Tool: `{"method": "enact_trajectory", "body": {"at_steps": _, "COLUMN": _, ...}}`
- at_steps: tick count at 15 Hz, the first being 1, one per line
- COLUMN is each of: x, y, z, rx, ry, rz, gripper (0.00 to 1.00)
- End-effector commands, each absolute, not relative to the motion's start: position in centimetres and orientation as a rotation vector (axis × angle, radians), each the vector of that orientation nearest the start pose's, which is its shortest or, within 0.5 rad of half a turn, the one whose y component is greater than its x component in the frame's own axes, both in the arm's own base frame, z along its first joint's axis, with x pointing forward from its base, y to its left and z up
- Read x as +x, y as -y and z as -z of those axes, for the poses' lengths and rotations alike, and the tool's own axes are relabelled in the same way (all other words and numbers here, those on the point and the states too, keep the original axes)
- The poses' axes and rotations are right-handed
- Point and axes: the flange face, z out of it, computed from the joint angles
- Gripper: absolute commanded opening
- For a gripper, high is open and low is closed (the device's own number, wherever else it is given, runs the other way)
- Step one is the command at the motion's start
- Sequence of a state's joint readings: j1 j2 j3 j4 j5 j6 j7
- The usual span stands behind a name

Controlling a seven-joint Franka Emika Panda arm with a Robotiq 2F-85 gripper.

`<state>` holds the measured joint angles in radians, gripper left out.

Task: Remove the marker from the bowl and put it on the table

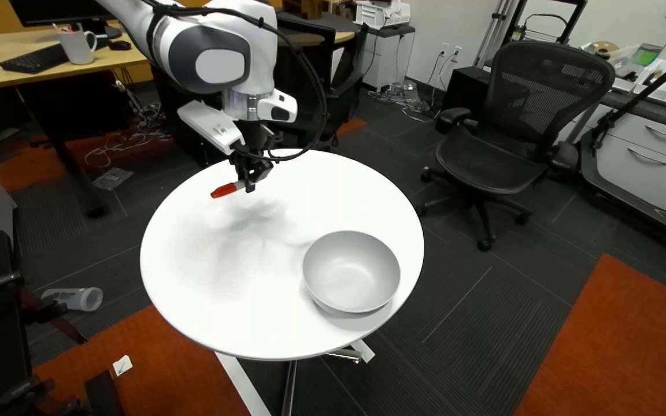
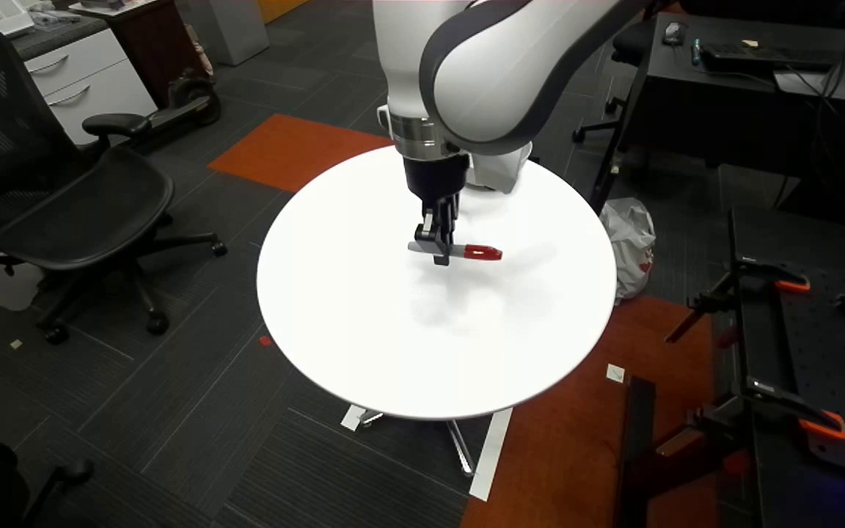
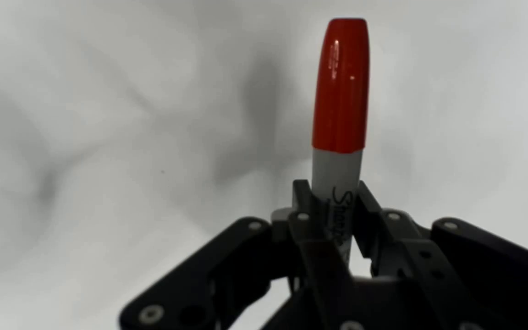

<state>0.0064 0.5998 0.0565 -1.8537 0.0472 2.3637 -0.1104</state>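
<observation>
While the marker (image 3: 338, 137) hangs above the white counter (image 1: 240, 323), the gripper (image 3: 332, 197) is clamped on its whitish barrel from both sides, leaving the red end sticking out. The marker lies close to level, and in an exterior view a stub of barrel (image 2: 416, 247) shows past the gripper, on the side away from the red end. Soft shadows (image 1: 255, 216) spread across the counter below. Well apart from the marker, the grey bowl (image 1: 351, 274) sits upright on the counter, close to the counter's edge. The white robot arm (image 1: 217, 63) extends over the counter in both exterior views. Near the counter stands a black office chair (image 1: 489, 167) with a mesh back. Farther off, in an exterior view, a wooden desk (image 1: 9, 43) holds a mug (image 1: 78, 47) and a keyboard (image 1: 35, 59), and in an exterior view a plastic bag (image 2: 629, 246) shows past the counter's edge.
</observation>
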Motion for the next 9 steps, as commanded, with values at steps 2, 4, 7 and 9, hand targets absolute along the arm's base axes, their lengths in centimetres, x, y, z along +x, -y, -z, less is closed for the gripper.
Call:
{"method": "enact_trajectory", "body": {"at_steps": 2, "x": 63.04, "y": -5.46, "z": -17.70, "rx": -3.033, "ry": 0.386, "rz": -0.100, "gripper": 0.06}}
{"method": "enact_trajectory", "body": {"at_steps": 4, "x": 63.27, "y": -5.66, "z": -17.51, "rx": -3.021, "ry": 0.463, "rz": -0.041, "gripper": 0.06}}
{"method": "enact_trajectory", "body": {"at_steps": 7, "x": 63.47, "y": -5.83, "z": -17.20, "rx": -3.008, "ry": 0.518, "rz": 0.000, "gripper": 0.06}}
{"method": "enact_trajectory", "body": {"at_steps": 9, "x": 63.51, "y": -5.82, "z": -17.12, "rx": -3.004, "ry": 0.532, "rz": 0.003, "gripper": 0.50}}
